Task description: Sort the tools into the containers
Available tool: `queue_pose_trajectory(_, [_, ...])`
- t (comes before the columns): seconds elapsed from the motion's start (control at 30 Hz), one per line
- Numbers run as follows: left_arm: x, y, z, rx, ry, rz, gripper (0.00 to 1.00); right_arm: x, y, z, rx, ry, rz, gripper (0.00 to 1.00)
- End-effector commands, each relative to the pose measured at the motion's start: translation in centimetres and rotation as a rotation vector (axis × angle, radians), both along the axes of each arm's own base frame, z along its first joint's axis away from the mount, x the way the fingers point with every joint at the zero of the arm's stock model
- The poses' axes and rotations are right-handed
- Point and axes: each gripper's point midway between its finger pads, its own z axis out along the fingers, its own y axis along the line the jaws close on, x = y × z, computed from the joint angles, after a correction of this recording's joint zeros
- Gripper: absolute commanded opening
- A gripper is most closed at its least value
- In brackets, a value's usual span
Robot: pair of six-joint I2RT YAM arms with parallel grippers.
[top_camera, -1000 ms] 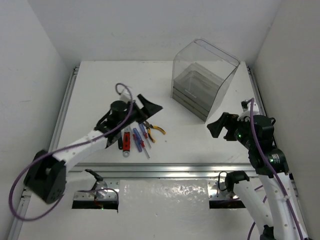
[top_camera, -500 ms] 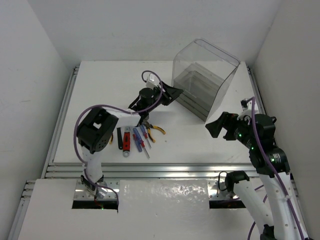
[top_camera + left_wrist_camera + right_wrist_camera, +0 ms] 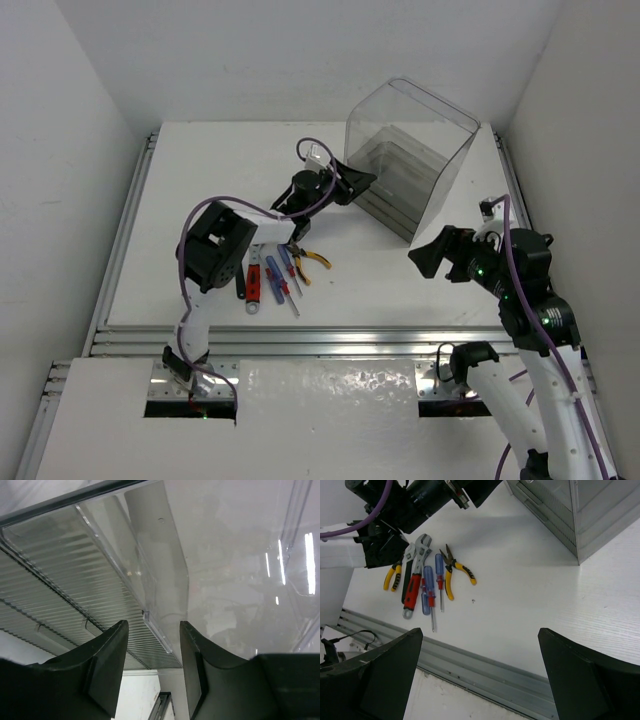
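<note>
Top external view, left arm (image 3: 255,212) stretched to 1 o'clock, left gripper (image 3: 356,184) parted and empty at the edges of the trays (image 3: 392,172) inside the clear box (image 3: 415,125), right gripper (image 3: 428,255) spread wide, empty, above open table (image 3: 200,170) at box's 5 o'clock, tools (image 3: 272,272) clustered at its 8 o'clock.

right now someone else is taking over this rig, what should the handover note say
Left gripper: open, empty, at the front of the trays inside the clear box, with a tray lip between its fingers.
Right gripper: open, empty, hovering above the table.
Tools: pliers, wrenches and screwdrivers, all in one cluster on the table.
Done: nothing sorted; no tool seen in the trays.
Left: probably pull a tray out, then move every tool in.
</note>
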Motion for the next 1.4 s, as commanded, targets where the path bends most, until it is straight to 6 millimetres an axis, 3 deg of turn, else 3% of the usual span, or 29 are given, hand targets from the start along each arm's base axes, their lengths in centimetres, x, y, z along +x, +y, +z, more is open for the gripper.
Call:
queue_pose_trajectory(0.0, [0.2,-1.0,2.6,-0.063,-0.068,-0.023,0.43,0.5,0.6,1.9,0.024,-0.060,0.025,0.99])
queue_pose_trajectory(0.07, [0.3,-1.3,2.7,-0.073,-0.077,-0.031,0.38,0.6,0.6,2.0,0.029,-0.063,0.026,0.99])
queue_pose_trajectory(0.13, [0.4,-1.5,2.6,-0.075,-0.077,-0.038,0.27,0.6,0.7,1.9,0.031,-0.060,0.032,0.99])
queue_pose_trajectory(0.37, [1.1,-1.9,2.4,-0.098,-0.078,-0.044,0.25,0.6,1.0,1.9,0.044,-0.060,0.047,0.99])
queue_pose_trajectory(0.5, [1.1,-1.7,2.5,-0.121,-0.079,-0.048,0.06,0.6,1.2,2.2,0.050,-0.065,0.053,0.99])
queue_pose_trajectory(0.6, [1.2,-1.4,3.6,-0.131,-0.102,-0.044,0.00,0.6,1.3,2.1,0.053,-0.064,0.060,0.99])
queue_pose_trajectory(0.87, [2.2,0.3,7.2,-0.139,-0.163,-0.018,0.00,1.1,1.4,1.1,0.053,-0.038,0.058,0.99])
queue_pose_trajectory(1.1, [1.6,0.9,11.6,-0.148,-0.242,-0.015,0.00,2.7,1.8,0.6,0.070,-0.037,0.057,0.99])
queue_pose_trajectory(1.37, [0.7,1.5,14.3,-0.167,-0.284,-0.010,0.00,4.5,1.4,0.2,0.043,-0.029,0.026,0.94])
